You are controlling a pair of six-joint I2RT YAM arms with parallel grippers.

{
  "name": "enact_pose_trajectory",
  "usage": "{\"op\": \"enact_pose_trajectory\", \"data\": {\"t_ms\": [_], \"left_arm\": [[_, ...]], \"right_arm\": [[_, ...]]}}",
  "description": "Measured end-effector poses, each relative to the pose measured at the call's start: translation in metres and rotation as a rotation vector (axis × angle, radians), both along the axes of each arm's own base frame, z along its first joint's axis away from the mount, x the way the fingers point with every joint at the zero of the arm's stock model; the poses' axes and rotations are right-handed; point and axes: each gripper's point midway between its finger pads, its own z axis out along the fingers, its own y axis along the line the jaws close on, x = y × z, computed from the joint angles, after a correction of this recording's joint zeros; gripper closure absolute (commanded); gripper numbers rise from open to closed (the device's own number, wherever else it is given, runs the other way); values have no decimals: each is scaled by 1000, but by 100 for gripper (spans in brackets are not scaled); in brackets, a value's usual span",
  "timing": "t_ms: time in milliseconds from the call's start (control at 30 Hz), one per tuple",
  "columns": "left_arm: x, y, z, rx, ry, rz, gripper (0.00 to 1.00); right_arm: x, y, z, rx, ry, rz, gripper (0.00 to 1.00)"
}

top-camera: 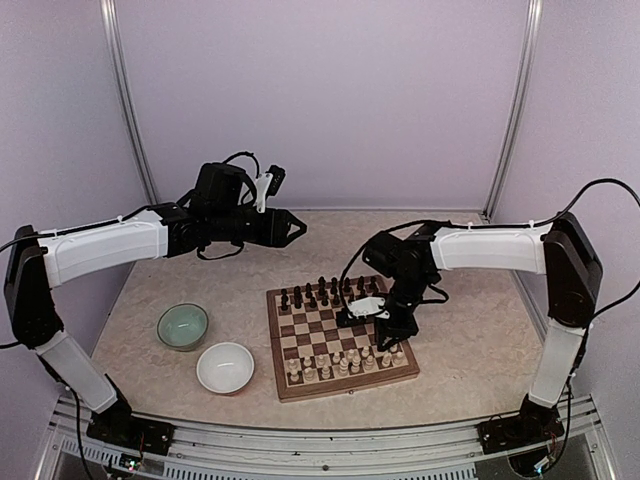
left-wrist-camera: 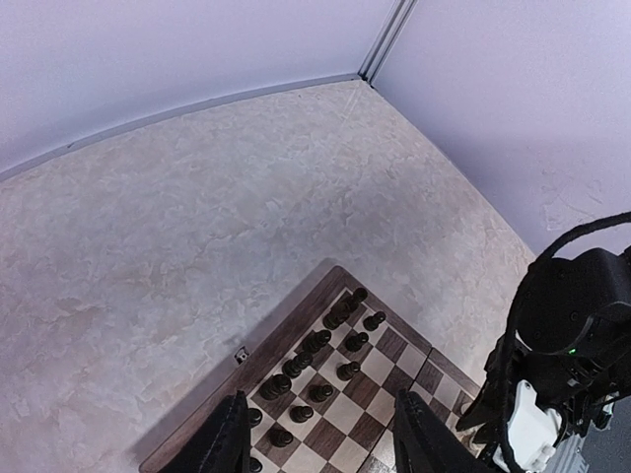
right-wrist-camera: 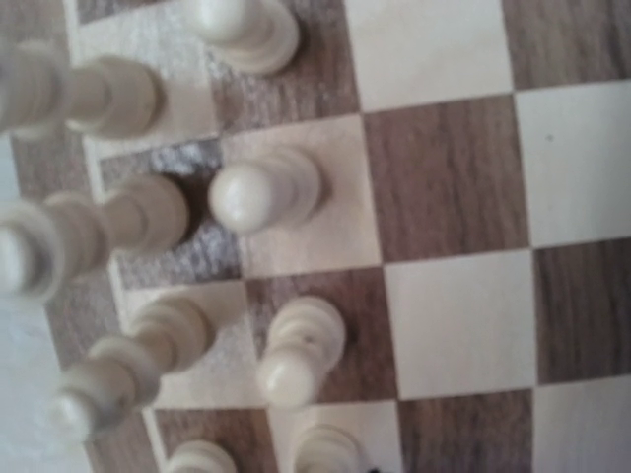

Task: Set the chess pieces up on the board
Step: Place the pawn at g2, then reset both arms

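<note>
The board lies in the middle of the table. Dark chess pieces stand along its far rows and cream chess pieces along its near rows. My right gripper hangs low over the board's right side, above the cream rows. Its wrist view shows only cream pieces and squares close up, with no fingers. My left gripper is raised behind the board, open and empty. Its fingers frame the dark pieces.
A green bowl and a white bowl stand left of the board. The right arm's wrist shows at the board's right side in the left wrist view. Purple walls enclose the table.
</note>
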Motion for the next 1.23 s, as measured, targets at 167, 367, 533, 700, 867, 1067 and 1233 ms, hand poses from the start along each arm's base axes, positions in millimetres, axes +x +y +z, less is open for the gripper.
{"op": "enact_pose_trajectory", "data": {"t_ms": [167, 367, 533, 700, 867, 1067, 1233], "left_arm": [[0, 0, -1, 2, 2, 0, 50], [6, 2, -5, 60, -22, 8, 49], [18, 16, -1, 159, -90, 61, 41], [26, 31, 14, 240, -151, 126, 9], [25, 63, 47, 274, -217, 243, 1], [22, 124, 106, 249, -341, 463, 1], [4, 166, 109, 261, -442, 590, 1]], "right_arm": [[-1, 3, 17, 45, 8, 2, 69], [33, -6, 67, 187, -76, -89, 65], [86, -50, 126, 342, -297, -280, 47], [115, -114, 200, 515, -649, -524, 1], [130, -145, 261, 639, -883, -710, 1], [153, -193, 276, 692, -941, -982, 1], [157, -212, 278, 771, -930, -1105, 1]]}}
